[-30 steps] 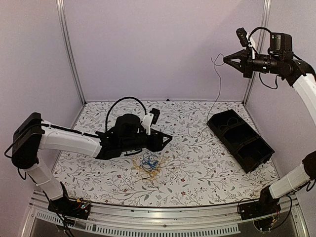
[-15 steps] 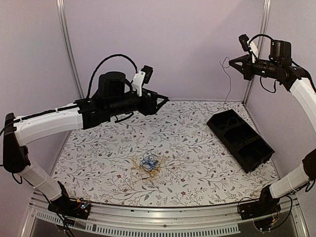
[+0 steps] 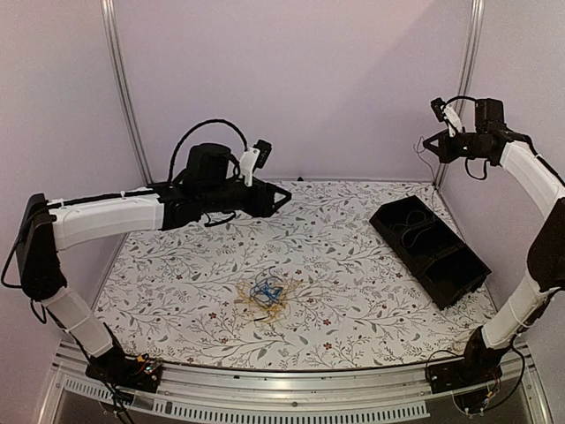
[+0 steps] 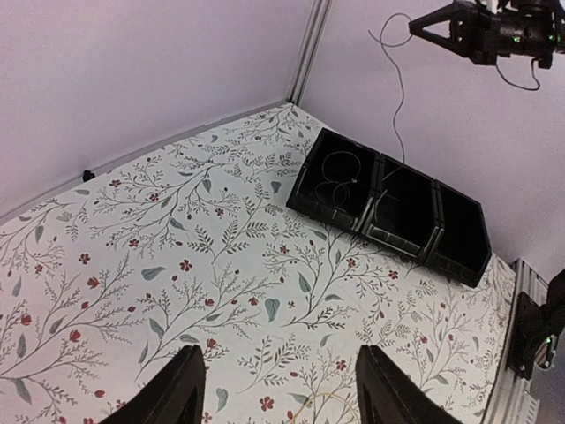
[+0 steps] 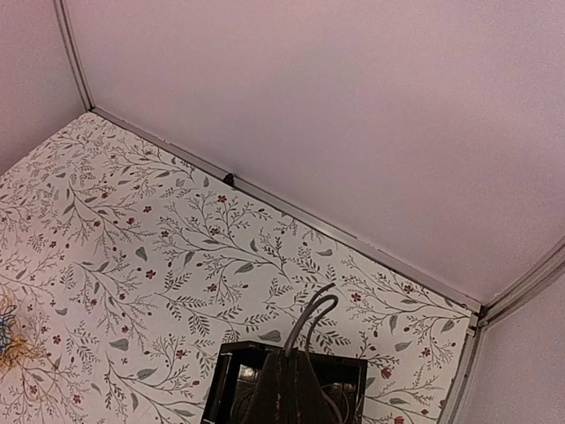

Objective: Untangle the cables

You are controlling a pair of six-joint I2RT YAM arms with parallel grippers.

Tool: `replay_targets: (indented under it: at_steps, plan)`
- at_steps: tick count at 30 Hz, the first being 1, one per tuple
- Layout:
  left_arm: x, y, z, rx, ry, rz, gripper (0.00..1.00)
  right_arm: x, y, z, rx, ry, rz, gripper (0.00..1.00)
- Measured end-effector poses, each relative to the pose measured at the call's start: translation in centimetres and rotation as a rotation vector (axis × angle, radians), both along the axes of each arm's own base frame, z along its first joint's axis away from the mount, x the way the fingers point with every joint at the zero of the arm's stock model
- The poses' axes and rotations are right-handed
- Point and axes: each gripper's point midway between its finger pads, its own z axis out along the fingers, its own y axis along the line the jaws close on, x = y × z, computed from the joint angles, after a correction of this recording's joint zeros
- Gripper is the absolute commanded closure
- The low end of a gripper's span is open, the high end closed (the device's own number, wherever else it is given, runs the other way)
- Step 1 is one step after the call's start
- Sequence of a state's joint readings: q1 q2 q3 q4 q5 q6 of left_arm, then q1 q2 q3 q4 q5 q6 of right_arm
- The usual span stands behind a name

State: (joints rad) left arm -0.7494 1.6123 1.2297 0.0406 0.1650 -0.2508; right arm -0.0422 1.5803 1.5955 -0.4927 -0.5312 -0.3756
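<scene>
The cables [image 3: 265,295] lie as a small yellow-orange and blue tangle on the floral table, left of centre; the right wrist view catches them at its left edge [image 5: 7,340]. My left gripper [image 3: 284,199] hangs open well above and behind the tangle, with nothing between its fingers [image 4: 181,393]. A yellow strand [image 4: 322,402] shows below them. My right gripper [image 3: 426,146] is raised at the back right, shut on a thin grey cable [image 5: 311,320] that loops out past its tips. This cable [image 4: 399,97] dangles down toward the bin.
A black three-compartment bin [image 3: 406,263] sits at the right of the table, with a thin coiled wire [image 4: 335,177] in its far compartment. Lilac walls and metal corner posts [image 3: 124,97] close in the back and sides.
My left arm lifted off the tangle and swung up and back, empty. My right arm carried the grey cable down and to the right, toward the corner above the bin.
</scene>
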Motion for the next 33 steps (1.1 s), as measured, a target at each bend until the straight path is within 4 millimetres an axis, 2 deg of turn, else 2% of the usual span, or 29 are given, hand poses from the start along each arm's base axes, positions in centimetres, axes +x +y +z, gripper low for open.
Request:
replay_targets:
  at_steps: [3, 6, 9, 17, 21, 27, 33]
  plan:
    - [-0.1, 0.3, -1.2, 0.016, 0.012, -0.004, 0.4, 0.3, 0.0, -1.8, -0.001, 0.049, 0.006, 1.0]
    - [-0.1, 0.6, -2.0, 0.03, 0.015, -0.002, 0.4, 0.1, 0.5, -1.5, 0.018, 0.053, 0.03, 1.0]
    - [0.1, 1.0, -2.3, 0.036, 0.018, 0.004, 0.4, -0.1, 1.1, 0.5, 0.051, 0.022, 0.057, 1.0]
    - [0.5, 1.5, -1.2, 0.016, -0.003, 0.016, 0.4, -2.2, 1.7, 8.4, 0.092, -0.137, 0.085, 1.0]
    - [0.6, 1.6, -1.2, 0.014, -0.003, 0.016, 0.4, -2.6, 1.8, 10.4, 0.093, -0.184, 0.085, 1.0]
    - [0.4, 1.5, -1.2, 0.006, 0.004, 0.003, 0.4, -2.0, 1.5, 10.0, 0.092, -0.174, 0.07, 1.0]
    - [0.3, 1.4, -1.2, 0.004, 0.007, -0.005, 0.4, 0.3, 0.7, 6.9, 0.062, -0.122, 0.023, 1.0]
